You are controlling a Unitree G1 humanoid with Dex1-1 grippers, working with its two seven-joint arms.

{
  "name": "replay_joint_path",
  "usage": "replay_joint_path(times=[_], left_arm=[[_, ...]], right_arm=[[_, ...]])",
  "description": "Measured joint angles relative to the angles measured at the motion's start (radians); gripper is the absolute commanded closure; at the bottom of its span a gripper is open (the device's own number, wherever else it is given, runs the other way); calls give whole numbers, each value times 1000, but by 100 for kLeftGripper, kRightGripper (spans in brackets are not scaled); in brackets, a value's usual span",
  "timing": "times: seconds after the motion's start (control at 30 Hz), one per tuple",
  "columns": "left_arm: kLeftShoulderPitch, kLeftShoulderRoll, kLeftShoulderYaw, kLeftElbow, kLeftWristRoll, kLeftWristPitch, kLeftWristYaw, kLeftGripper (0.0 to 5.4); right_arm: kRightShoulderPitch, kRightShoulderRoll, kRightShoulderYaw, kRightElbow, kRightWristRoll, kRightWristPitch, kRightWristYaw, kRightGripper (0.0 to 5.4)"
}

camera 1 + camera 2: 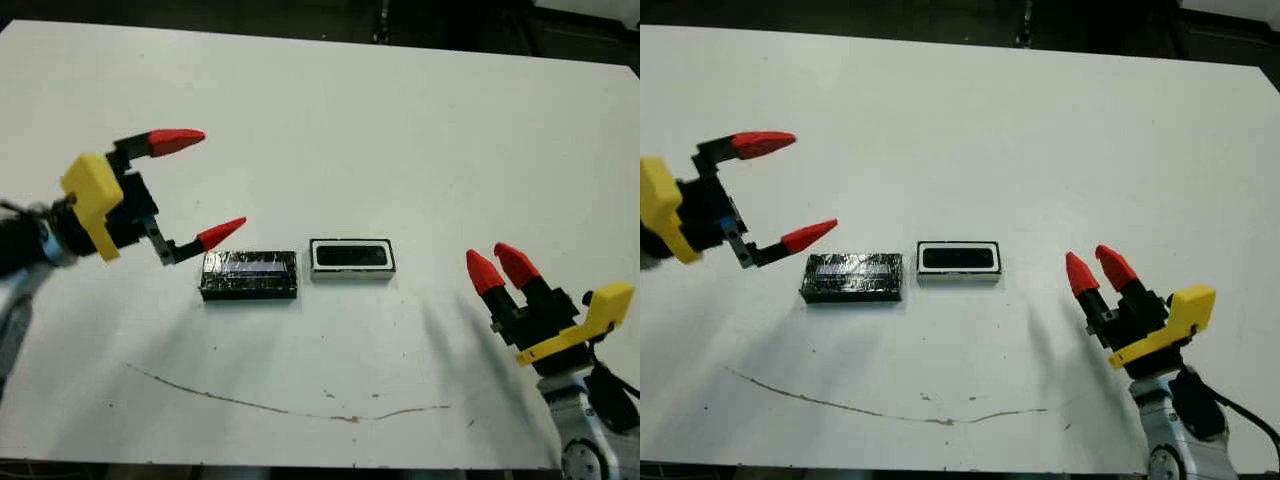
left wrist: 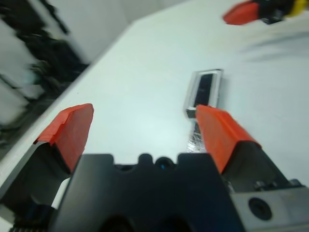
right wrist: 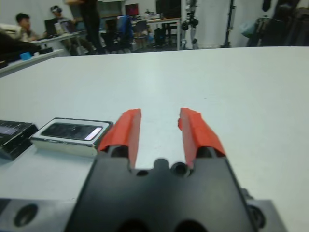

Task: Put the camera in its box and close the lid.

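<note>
Camera in box, lid beside it on the counter.
The camera lies inside the box; the lid sits just left. Left claw hangs wide open above the lid's left end, empty. Right claw stands apart, slightly parted, empty.

lid: glossy black, reflective | box: smooth white rim | camera: glossy black | table: matt white, scuffed

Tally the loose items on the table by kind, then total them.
Lid: 1
Box: 1
Camera, lying inside the box: 1
Total: 3
</note>
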Motion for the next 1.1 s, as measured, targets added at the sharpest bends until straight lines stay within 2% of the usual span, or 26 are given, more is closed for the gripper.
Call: replay_joint_path(times=[0.2, 0.37, 0.63, 0.83, 0.97, 1.1], left_arm=[[-101, 2, -61, 130, 8, 1, -160, 0], [-119, -8, -91, 182, 9, -18, -262, 0], [-124, -41, -149, 246, 29, -33, -343, 0], [-124, -41, -182, 250, 72, -33, -361, 0], [-124, -41, -201, 252, 121, -35, -355, 0], [-122, -40, -216, 253, 202, -72, -303, 0]], right_arm=[[4, 5, 25, -16, -9, 0, -75, 465], [4, 4, 34, -18, -6, 0, -92, 539], [3, 1, 34, -19, 3, 0, -93, 539], [2, -1, 34, -18, 14, 0, -92, 539], [2, -2, 34, -18, 5, -3, -93, 539], [2, -2, 34, -18, 5, -3, -93, 539]])
